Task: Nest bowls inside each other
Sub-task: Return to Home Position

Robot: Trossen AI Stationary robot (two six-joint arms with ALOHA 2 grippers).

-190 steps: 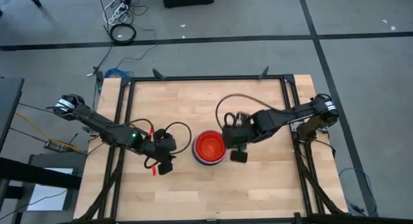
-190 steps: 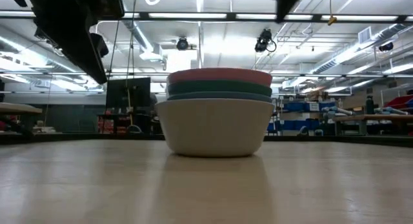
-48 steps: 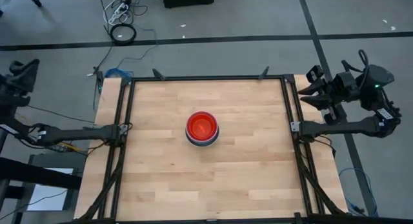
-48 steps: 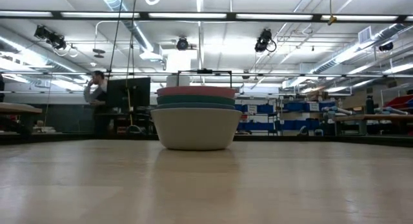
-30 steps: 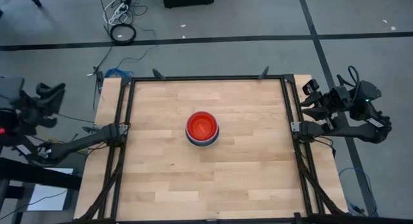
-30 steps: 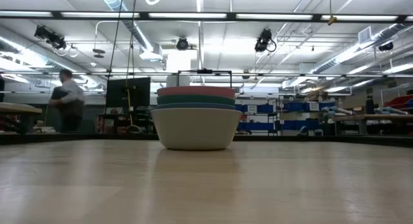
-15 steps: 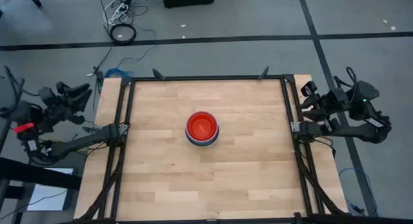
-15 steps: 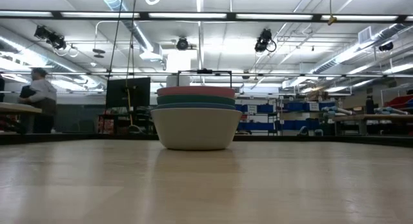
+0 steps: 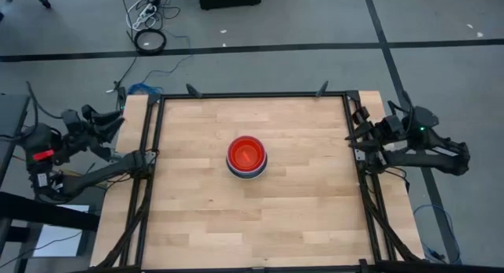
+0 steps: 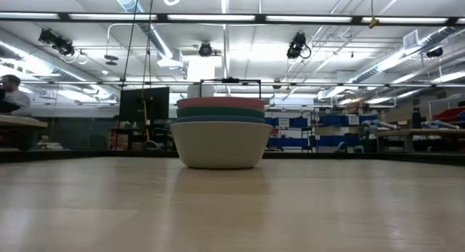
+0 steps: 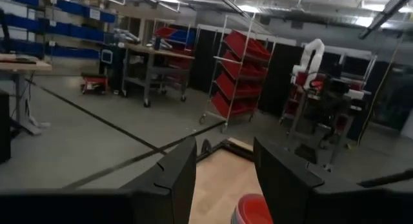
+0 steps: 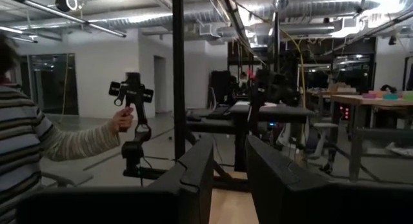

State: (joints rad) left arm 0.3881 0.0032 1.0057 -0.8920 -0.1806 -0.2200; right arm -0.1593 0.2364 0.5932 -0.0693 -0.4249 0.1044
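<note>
The bowls stand nested in one stack (image 9: pixel 247 157) at the middle of the wooden table. From above, the orange-red bowl shows inside, with a blue rim around it. In the low view the stack (image 10: pixel 220 132) rests on the base of the pale white outer bowl, with blue, green and pink-red rims above it. My left gripper (image 9: pixel 113 125) hangs open beyond the table's left edge, pointing toward the table; its wrist view shows its fingers (image 11: pixel 177 179) apart and the red bowl (image 11: pixel 253 210) far ahead. My right gripper (image 9: pixel 354 126) is open at the table's right edge, with nothing between its fingers (image 12: pixel 193 175).
A black frame rail (image 9: pixel 150 171) runs round the table. In the right wrist view a person's hand (image 12: pixel 121 121) holds a hand-held device beyond the table. Another person (image 10: pixel 9 92) shows far off at the left of the low view. Cables (image 9: pixel 150 38) lie on the floor.
My left gripper has risen and moved out from near the bowls to beyond the table's left edge. My right gripper has risen and moved toward the table's right edge. The stack of bowls has moved back and a little to the left.
</note>
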